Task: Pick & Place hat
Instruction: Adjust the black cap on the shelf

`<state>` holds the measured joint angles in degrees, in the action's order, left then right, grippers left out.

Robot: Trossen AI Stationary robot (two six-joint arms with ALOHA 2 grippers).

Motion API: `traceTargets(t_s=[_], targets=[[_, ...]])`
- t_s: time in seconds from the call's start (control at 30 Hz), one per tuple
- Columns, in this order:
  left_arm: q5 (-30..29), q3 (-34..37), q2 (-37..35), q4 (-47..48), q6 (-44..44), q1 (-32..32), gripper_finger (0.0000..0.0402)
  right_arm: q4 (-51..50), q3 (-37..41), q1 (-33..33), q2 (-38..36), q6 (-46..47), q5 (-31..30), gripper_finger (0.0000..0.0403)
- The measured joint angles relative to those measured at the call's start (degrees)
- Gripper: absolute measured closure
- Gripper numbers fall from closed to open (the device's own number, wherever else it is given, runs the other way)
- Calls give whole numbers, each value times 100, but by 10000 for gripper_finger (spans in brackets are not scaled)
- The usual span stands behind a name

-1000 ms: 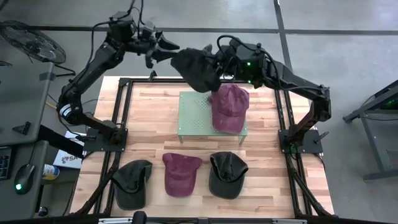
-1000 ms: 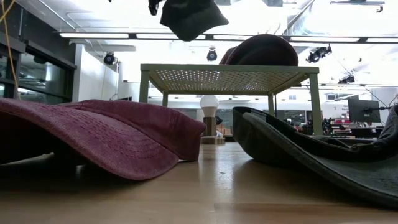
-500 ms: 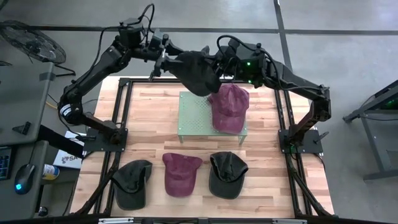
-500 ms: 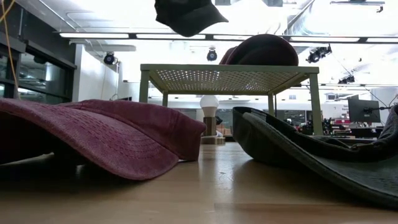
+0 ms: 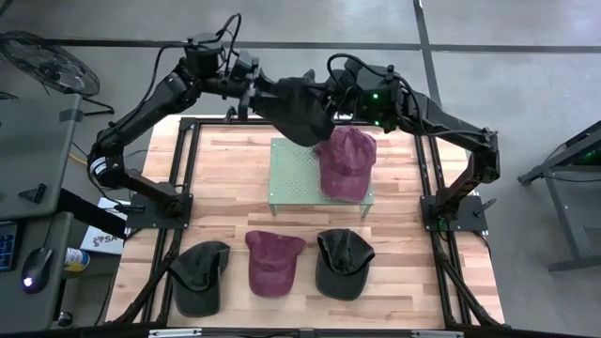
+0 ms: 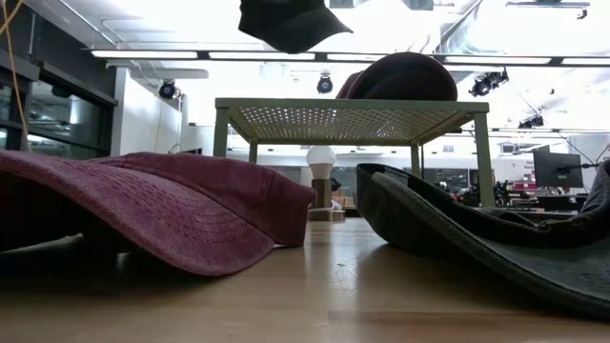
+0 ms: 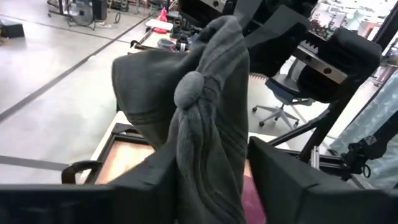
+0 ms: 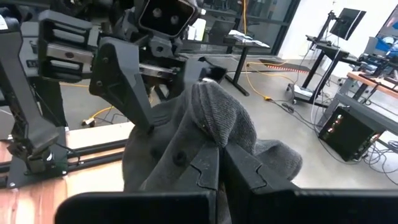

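The right claw [image 8: 217, 163] is clamping its two fingers fully together on a fold of the dark grey hat [image 5: 298, 105], holding it up in the air above the back edge of the table [image 5: 225, 197]. The left claw [image 7: 208, 180] is reaching in from the other side with its fingers standing partly apart, the bunched crown of the hat sitting between them; whether they are pressing on the cloth I cannot tell. The hat is hanging crumpled and twisted, its top button [image 7: 188, 89] showing on a gathered ridge of fabric and its brim drooping. It is hanging well above the small green mesh stand [image 5: 299, 174], near that stand's back left corner, between the two claws. A maroon hat [image 5: 346, 161] is lying on the stand's right half. Three more hats are lying in a row along the front of the table: dark [image 5: 199, 274], maroon [image 5: 272, 263] and dark [image 5: 343, 263].
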<state>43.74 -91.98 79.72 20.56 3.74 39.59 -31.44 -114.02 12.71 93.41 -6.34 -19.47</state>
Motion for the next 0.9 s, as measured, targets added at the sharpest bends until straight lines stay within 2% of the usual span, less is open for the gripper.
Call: traceTargets(t_s=[0.27,0.4,0.57,0.7,0.9], targets=[[-440,1,-6,74,279,-262,387,-40,0,0,0,-10,-115,402],[-310,1,-7,70,286,-249,395,-151,0,0,0,-10,-118,402],[276,1,-9,87,302,-249,398,-418,0,0,-7,-14,-118,400],[826,2,-13,276,273,-249,399,-638,0,-4,-87,-138,-82,379],[1220,2,-15,873,55,-249,400,-902,0,0,-289,-132,-113,335]])
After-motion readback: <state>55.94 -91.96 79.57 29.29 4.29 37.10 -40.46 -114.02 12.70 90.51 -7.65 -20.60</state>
